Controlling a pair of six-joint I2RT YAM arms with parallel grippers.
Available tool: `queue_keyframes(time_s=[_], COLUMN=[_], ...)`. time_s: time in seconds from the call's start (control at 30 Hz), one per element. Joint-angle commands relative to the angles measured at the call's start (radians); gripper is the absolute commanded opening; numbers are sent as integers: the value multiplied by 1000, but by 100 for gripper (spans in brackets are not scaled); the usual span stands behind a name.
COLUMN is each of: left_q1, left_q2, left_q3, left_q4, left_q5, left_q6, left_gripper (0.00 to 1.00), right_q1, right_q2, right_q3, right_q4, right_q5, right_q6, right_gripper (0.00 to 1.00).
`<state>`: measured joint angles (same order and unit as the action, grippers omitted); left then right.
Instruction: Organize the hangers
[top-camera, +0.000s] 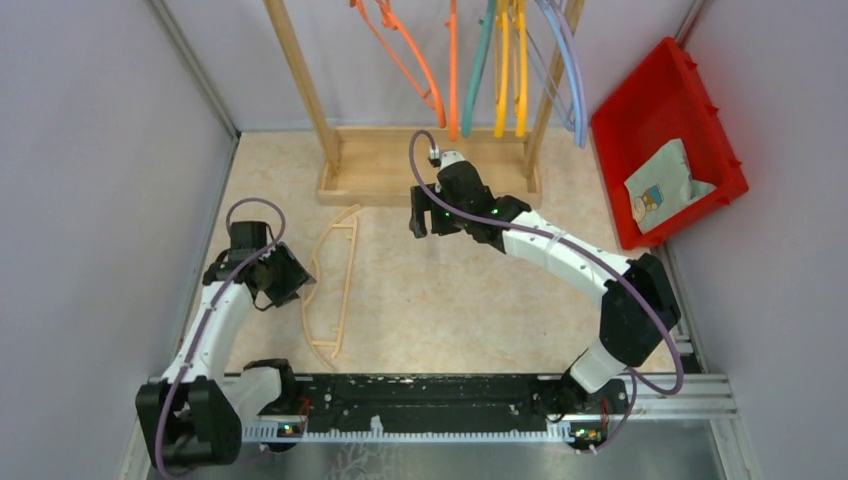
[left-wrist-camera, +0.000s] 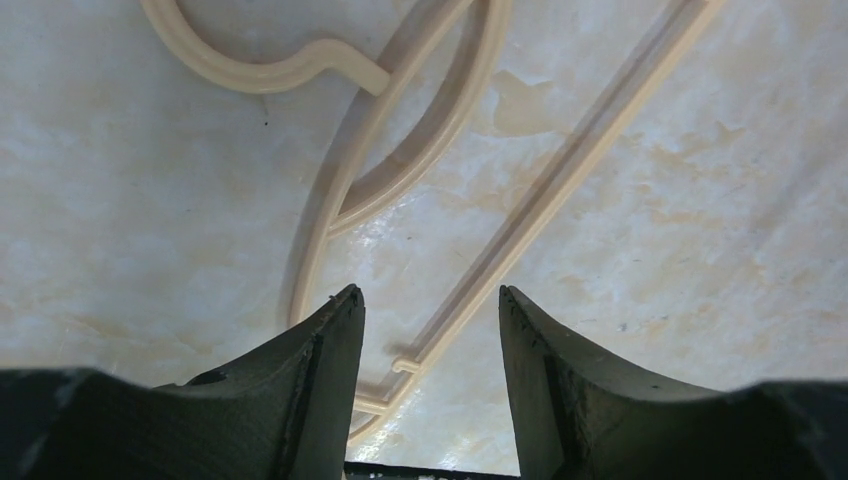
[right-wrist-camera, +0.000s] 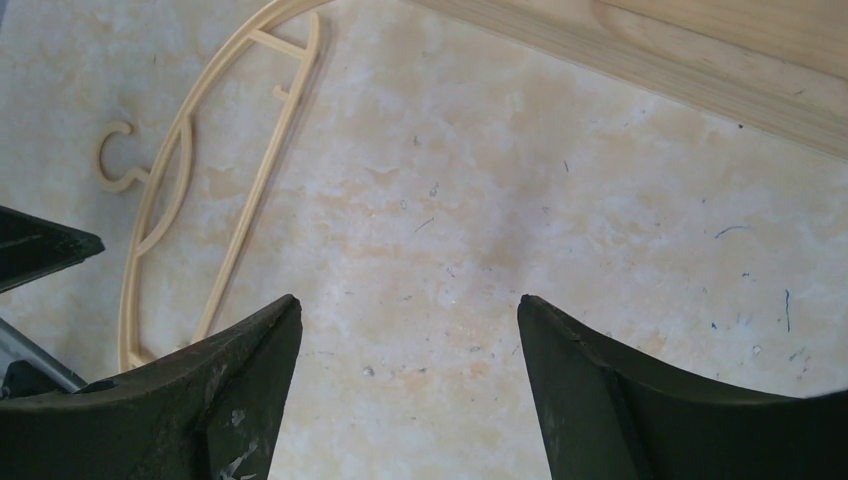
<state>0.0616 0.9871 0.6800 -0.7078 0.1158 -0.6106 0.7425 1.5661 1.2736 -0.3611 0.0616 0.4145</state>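
One beige hanger (top-camera: 346, 285) lies flat on the table, left of the middle. My left gripper (top-camera: 287, 280) hovers over its left side, open and empty. In the left wrist view the hanger's straight bar (left-wrist-camera: 560, 190) runs under the gap between the open fingers of my left gripper (left-wrist-camera: 430, 300), and the hook curls at the top left. Several orange (top-camera: 405, 55), teal (top-camera: 478, 75), yellow (top-camera: 500, 85) and light blue (top-camera: 572, 75) hangers hang on the wooden rack (top-camera: 300, 85). My right gripper (top-camera: 430, 217) is open and empty above bare table; in its own view (right-wrist-camera: 408, 305) the beige hanger (right-wrist-camera: 258, 185) lies at the left.
The rack's wooden base (top-camera: 400, 172) stands at the back middle and also shows in the right wrist view (right-wrist-camera: 700, 60). A red bin (top-camera: 700, 120) holding a packet (top-camera: 662, 180) leans at the back right. Grey walls close in both sides.
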Motion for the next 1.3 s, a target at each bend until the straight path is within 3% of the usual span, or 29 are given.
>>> queue_keyframes(time_s=[0.0, 0.23, 0.63, 0.83, 1.03, 1.17, 1.27], left_q1=[-26, -32, -52, -51, -54, -61, -73], left_q2=[93, 249, 381, 417, 468, 493, 475], left_q3=[9, 39, 0, -20, -12, -10, 3], left_q4=[-26, 55, 149, 189, 216, 231, 219], left_q5=[-88, -164, -204, -212, -189, -176, -169], left_q6=[-17, 31, 105, 141, 159, 162, 164], left_gripper=[58, 58, 57, 35, 28, 0, 0], right_q1=[-26, -84, -144, -151, -158, -158, -158], right_q2=[-71, -116, -143, -141, -148, -155, -162], right_q3=[-2, -36, -66, -61, -67, -78, -83], right_q4=[67, 70, 56, 49, 50, 50, 53], right_q5=[-50, -71, -96, -102, -106, -107, -114], right_q6=[-39, -41, -18, -7, 4, 8, 10], right_gripper=[79, 79, 79, 79, 78, 78, 78])
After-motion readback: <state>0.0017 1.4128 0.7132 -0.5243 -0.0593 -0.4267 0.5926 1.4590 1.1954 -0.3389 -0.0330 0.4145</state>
